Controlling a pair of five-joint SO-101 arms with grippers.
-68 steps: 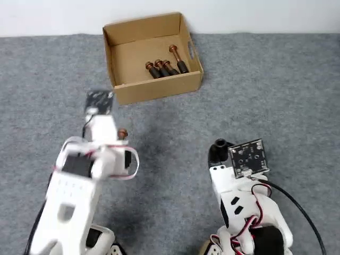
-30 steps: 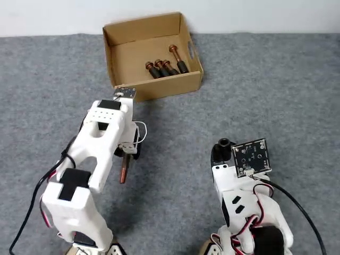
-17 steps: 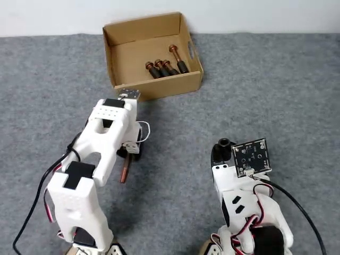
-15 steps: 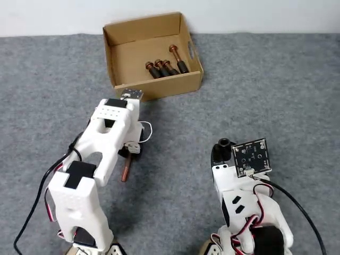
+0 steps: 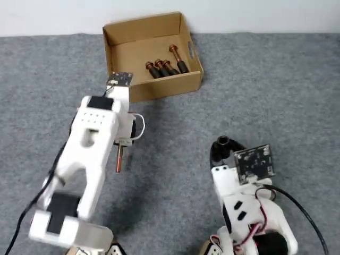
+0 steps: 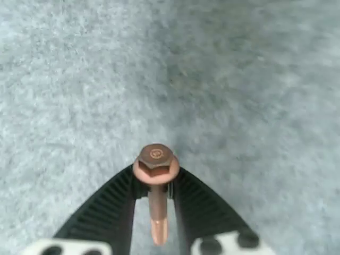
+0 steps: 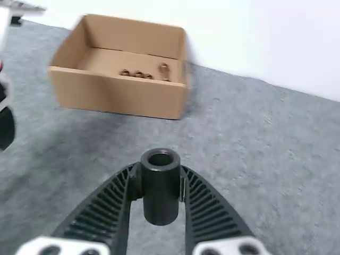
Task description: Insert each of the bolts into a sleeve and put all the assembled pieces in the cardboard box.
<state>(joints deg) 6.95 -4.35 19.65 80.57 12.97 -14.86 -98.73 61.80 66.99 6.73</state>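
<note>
- Left hand [image 6: 155, 181] is clamped on the copper bolt [image 6: 155, 162], pinched just under its head, above the grey tabletop [image 5: 265, 95].
- Right hand [image 7: 159, 178] grasps the black sleeve [image 7: 160, 204], its bore showing.
- Cardboard box [image 5: 154, 87] sits ahead of both hands, with assembled pieces [image 5: 166, 66] inside.

Holds the left arm [image 5: 87, 143] stretched from the table's [image 5: 297, 95] near left corner toward the far edge, wrist tipped down. Pinches a bolt [image 6: 155, 162] just under its head in the left gripper [image 6: 155, 179]. Holds the right arm [image 5: 239, 207] folded low by the near edge. Clamps a sleeve [image 7: 160, 194] in the right gripper [image 7: 159, 183], black ribbed fingers [image 7: 106, 207] on either side.
</note>
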